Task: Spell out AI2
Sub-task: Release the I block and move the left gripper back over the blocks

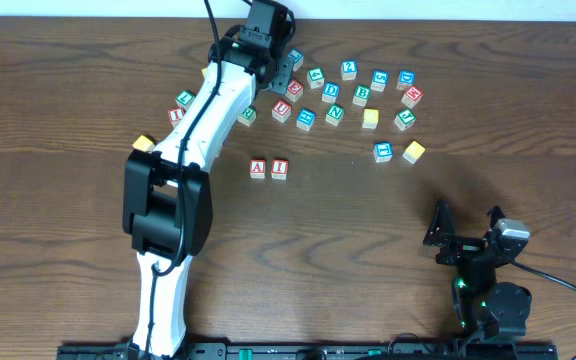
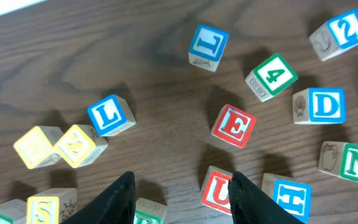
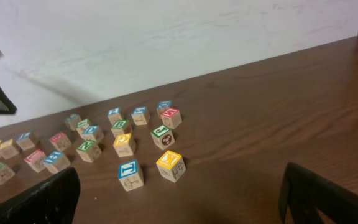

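Note:
A red "A" block [image 1: 257, 168] and a red "I" block [image 1: 280, 168] sit side by side mid-table. A blue "2" block [image 1: 349, 69] lies among the loose blocks at the back, and shows at the top right of the left wrist view [image 2: 344, 31]. My left gripper [image 1: 283, 75] is open and empty, hovering over the loose blocks. Its fingers [image 2: 182, 186] straddle bare wood beside a red "U" block [image 2: 219, 190]. My right gripper [image 1: 465, 232] is open and empty near the front right, with only table between its fingers [image 3: 179, 205].
Several loose letter blocks spread across the back: a red "E" [image 2: 234, 126], green "4" [image 2: 272, 76], blue "D" [image 2: 321, 106], blue "L" [image 2: 110, 115], green "N" [image 2: 353, 163]. A blue block [image 3: 130, 174] and a yellow block [image 3: 170, 165] lie ahead of the right gripper.

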Available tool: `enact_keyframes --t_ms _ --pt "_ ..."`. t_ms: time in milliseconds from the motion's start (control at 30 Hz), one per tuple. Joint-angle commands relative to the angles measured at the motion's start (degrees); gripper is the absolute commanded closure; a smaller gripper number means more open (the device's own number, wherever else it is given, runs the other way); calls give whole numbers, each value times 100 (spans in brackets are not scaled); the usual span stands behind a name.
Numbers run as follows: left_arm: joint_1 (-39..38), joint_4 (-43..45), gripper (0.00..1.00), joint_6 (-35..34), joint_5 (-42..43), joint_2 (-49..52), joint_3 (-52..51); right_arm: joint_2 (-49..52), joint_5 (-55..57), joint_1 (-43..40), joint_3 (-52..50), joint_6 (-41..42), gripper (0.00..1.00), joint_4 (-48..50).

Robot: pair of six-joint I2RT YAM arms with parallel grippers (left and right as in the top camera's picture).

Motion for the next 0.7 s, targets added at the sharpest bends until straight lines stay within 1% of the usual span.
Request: enact_keyframes --t_ms 0,300,567,667 --pt "-105 -11 53 179 195 61 111 -35 -11 -26 -9 33 1 -17" --pt "-374 -20 53 164 199 61 98 -35 -11 -26 -9 33 1 -17" --pt "-407 -116 53 79 199 61 46 -35 -11 -26 -9 33 1 -17" --pt "-407 -181 53 -98 192 61 46 -35 -11 -26 -9 33 1 -17"
